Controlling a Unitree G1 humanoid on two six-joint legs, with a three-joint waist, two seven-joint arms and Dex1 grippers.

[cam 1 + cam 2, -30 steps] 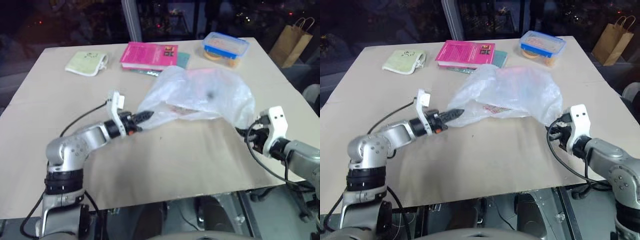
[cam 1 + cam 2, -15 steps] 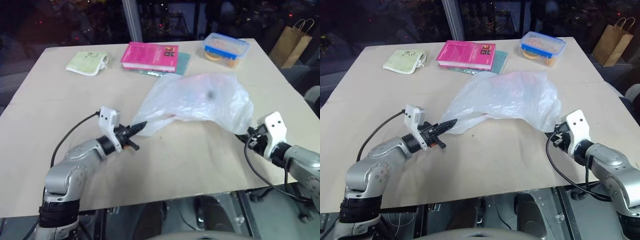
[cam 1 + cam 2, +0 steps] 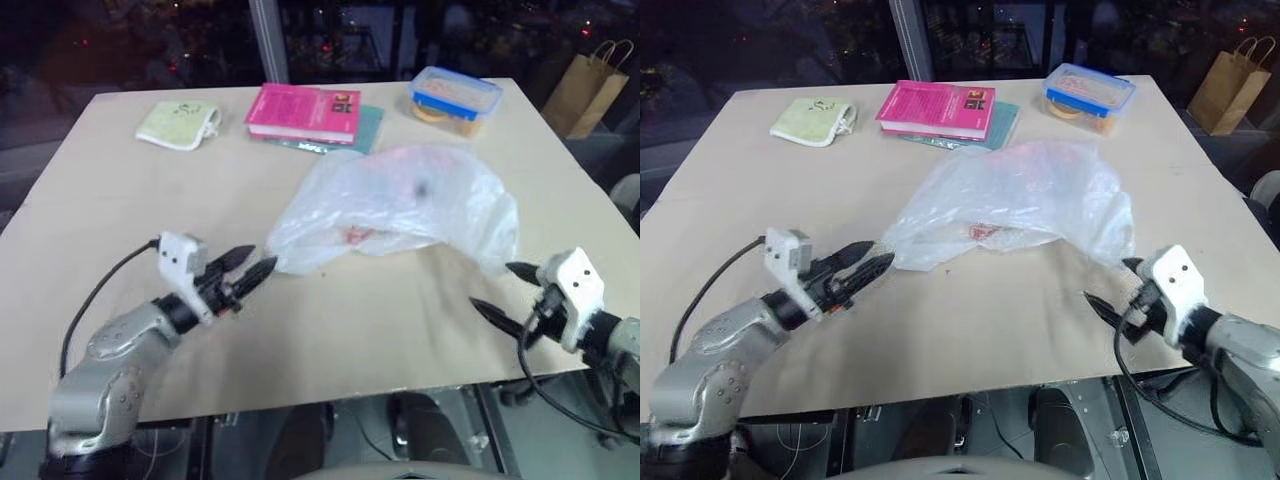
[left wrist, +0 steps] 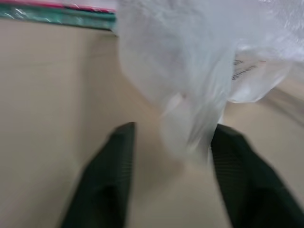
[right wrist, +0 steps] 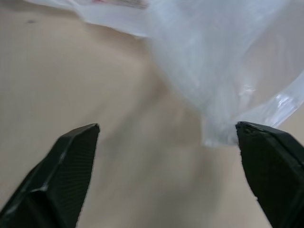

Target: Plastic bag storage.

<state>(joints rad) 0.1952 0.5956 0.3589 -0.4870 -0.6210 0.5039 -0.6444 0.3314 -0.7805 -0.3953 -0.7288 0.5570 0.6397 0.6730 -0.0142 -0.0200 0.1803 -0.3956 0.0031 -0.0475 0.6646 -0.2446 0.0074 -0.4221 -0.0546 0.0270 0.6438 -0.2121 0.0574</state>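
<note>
Plastic bag (image 3: 400, 205) slumped loose on tan surface (image 3: 120, 200), between both end effectors, gripped by neither. Left end effector (image 3: 249, 268) spread open, fingertips just beside bag's near-left corner; right end effector (image 3: 503, 288) splayed wide, bag's drooping right edge just ahead of its far finger. Beyond the bag, well apart from either end effector: pink book (image 3: 302, 111), pale green cloth (image 3: 180, 124), blue-lidded container (image 3: 452, 97).

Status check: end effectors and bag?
Left end effector open, right end effector open. Plastic bag loose on table, unheld. Nothing in the way.
</note>
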